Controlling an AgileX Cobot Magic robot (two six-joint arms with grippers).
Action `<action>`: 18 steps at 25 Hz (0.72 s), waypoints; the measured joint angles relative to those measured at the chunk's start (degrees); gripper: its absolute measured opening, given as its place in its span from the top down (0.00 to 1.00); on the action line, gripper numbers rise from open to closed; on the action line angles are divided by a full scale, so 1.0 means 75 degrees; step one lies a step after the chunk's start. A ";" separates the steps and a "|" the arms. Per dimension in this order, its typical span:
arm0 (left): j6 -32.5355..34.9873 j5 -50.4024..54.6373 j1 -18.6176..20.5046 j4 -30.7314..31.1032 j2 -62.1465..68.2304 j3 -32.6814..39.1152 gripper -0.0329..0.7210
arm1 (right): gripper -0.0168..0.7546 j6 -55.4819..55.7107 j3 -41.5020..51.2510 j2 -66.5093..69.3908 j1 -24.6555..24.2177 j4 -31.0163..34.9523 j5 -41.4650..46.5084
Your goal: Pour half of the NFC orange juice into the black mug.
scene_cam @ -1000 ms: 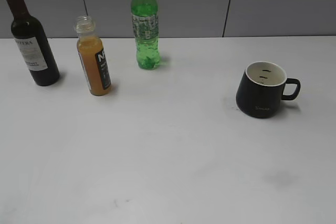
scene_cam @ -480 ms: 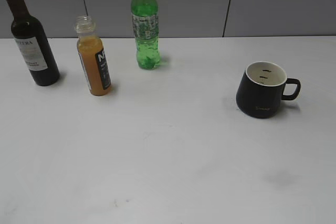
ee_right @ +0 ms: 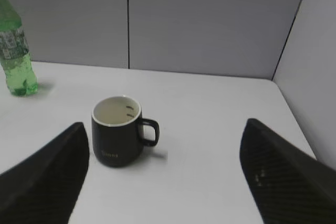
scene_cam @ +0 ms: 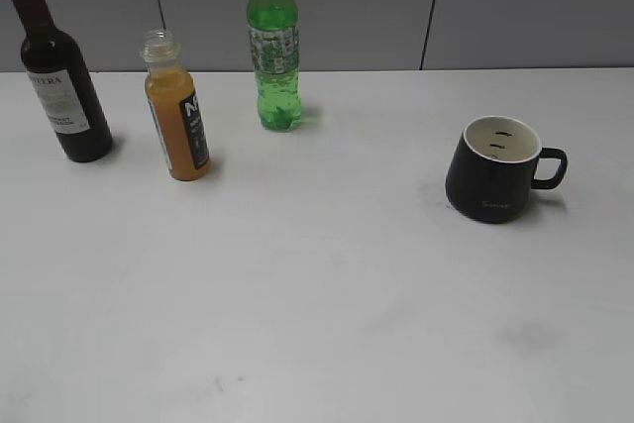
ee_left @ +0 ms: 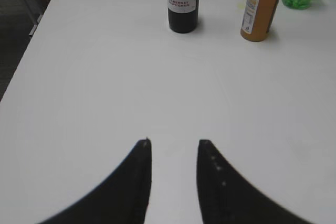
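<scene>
Exterior view: a white table (scene_cam: 317,294) is stretching back to a grey panelled wall (scene_cam: 347,7), and neither arm is showing here. Three bottles are standing upright along the back left. A dark wine bottle (scene_cam: 59,76) with a pale label is sitting furthest left. Just to its right, and apart from it, the orange juice bottle (scene_cam: 176,111) is standing with its clear neck uncapped and its black label facing right; orange liquid is filling it up to the shoulder. Further back and to the right, a tall green soda bottle (scene_cam: 272,42) with a yellow cap is standing near the wall. Well apart from all three, on the right side of the table, the black mug (scene_cam: 492,170) is sitting upright with its cream inside showing and its handle pointing right.

From the left wrist view, the left gripper (ee_left: 173,153) is hovering well above bare table with its two dark fingers a narrow gap apart, holding nothing. The wine bottle, the juice bottle and the soda bottle are lined up far ahead of it.

From the right wrist view, the right gripper (ee_right: 163,150) is spreading its fingers very wide, gripping nothing. The mug is sitting ahead between them, nearer the left finger (ee_right: 47,177), touching neither.
</scene>
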 joint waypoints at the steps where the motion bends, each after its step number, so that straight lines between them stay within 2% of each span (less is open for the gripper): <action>1: 0.0000 0.0000 0.0000 0.0000 0.0000 0.0000 0.64 | 0.08 0.0000 0.0081 0.0152 0.0000 0.0000 -0.0436; 7: 0.0000 0.0000 0.0000 0.0000 0.0000 0.0000 0.64 | 0.08 0.0003 0.0669 0.1549 0.0000 -0.0092 -0.3245; 18: 0.0000 0.0000 0.0000 0.0000 0.0000 0.0000 0.64 | 0.08 0.0020 0.1355 0.5518 0.0000 0.0004 -0.8091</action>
